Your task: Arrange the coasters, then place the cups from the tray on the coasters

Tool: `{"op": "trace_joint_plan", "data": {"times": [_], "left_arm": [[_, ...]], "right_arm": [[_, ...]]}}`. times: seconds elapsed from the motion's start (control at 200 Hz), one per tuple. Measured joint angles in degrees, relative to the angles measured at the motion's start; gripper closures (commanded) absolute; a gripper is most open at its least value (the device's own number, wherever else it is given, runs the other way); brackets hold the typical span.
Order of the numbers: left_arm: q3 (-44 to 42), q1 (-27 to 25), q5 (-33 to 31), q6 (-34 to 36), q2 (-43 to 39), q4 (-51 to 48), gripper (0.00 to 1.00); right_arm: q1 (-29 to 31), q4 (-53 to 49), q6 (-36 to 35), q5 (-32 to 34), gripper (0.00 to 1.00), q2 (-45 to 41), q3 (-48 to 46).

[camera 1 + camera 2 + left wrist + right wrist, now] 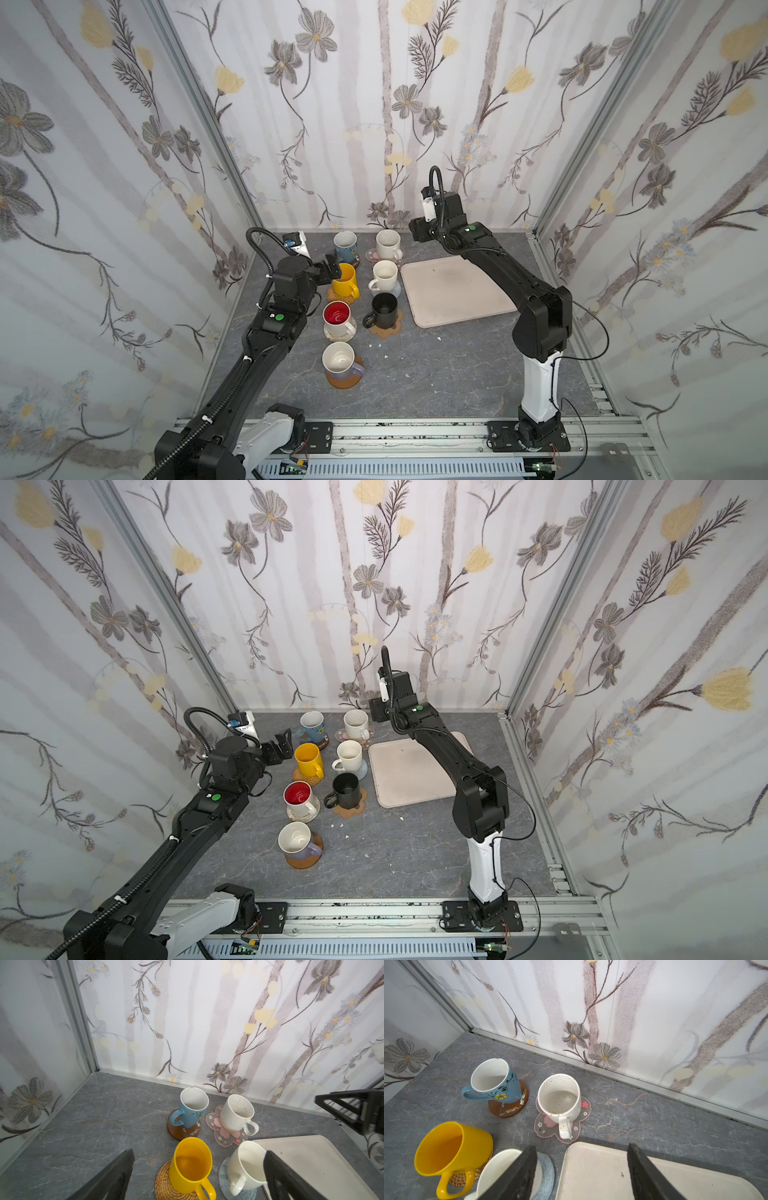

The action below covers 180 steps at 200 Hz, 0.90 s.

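Observation:
Seven cups stand on coasters left of the bare beige tray (453,291): light blue (345,244) on a brown disc, speckled cream (388,244) on the pink flower, yellow (344,280) on orange rattan (164,1182), cream (384,275) on grey-blue woven (548,1169), black (383,309) on the tan paw (392,328), red-inside (337,318) on pale woven, lavender (338,360) on a brown disc (345,381). My left gripper (198,1154) is open beside the yellow cup, holding nothing. My right gripper (581,1148) is open and bare over the tray's far left corner.
Floral walls close in the back and both sides, with a metal rail (612,1076) along the back wall. A few small white chips (384,345) lie on the grey marble-look table (415,374) in front of the cups.

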Motion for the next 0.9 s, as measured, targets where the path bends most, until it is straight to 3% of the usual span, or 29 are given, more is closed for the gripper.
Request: {"op": "trace_joint_plan", "data": {"times": [0.175,0.275,0.335,0.45,0.689,0.899], "left_arm": [[-2.5,7.4,1.4,-0.4,3.2,3.0,0.0],[-6.2,11.4,2.6,-1.6,6.6,5.7,0.0],[-8.0,12.7,2.8,-1.6,8.2,6.8,0.0],[-10.4,16.2,1.7,-1.5,10.9,11.2,0.0],[-12.6,18.0,-1.0,1.6,19.1,18.6,0.0],[-12.0,18.4,-2.0,6.0,24.3,20.1,0.0]], "right_arm": [[-2.1,8.1,0.3,0.1,0.25,-15.0,-20.5],[-5.1,14.4,1.9,0.0,0.15,-24.2,-33.3],[-7.3,18.2,3.1,-0.1,0.01,-29.0,-40.4],[-11.8,24.2,5.4,-0.4,0.0,-35.5,-51.1],[-20.0,30.8,9.5,-1.2,0.0,-39.3,-61.5],[-23.8,33.5,10.1,0.3,0.0,-42.1,-67.3]]}}
